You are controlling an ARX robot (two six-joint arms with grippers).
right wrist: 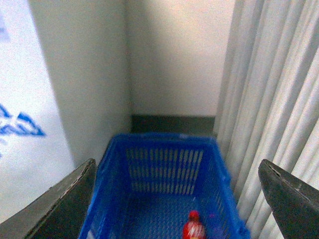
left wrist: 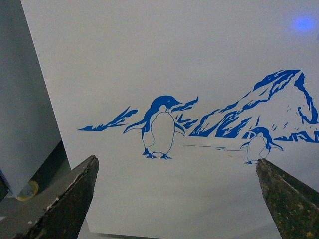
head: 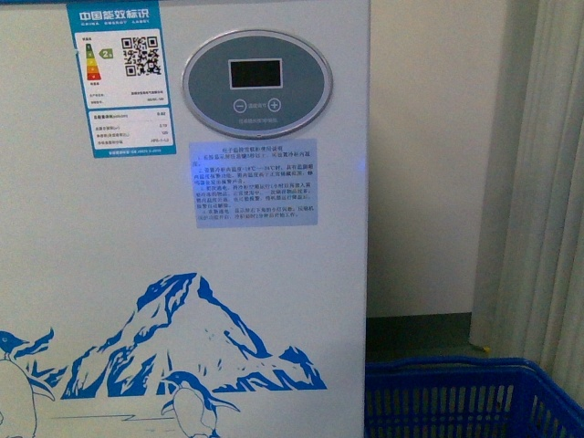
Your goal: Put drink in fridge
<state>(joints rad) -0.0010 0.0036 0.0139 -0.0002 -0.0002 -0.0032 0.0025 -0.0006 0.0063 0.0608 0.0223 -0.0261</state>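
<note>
I can see the drink point(right wrist: 193, 228) only in the right wrist view. It is a small bottle with a red cap, apparently lying on the floor of the blue basket point(right wrist: 164, 172) and cut off by the frame edge. The fridge point(head: 109, 237) fills my front view. It is white, with an oval grey display point(head: 256, 83) and blue mountain-and-penguin artwork point(head: 182, 347). The basket sits just beside it.

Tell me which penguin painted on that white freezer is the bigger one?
In the left wrist view, the lone penguin standing before the low ridges is bigger; the smaller penguin stands at the foot of the big mountain.
</note>
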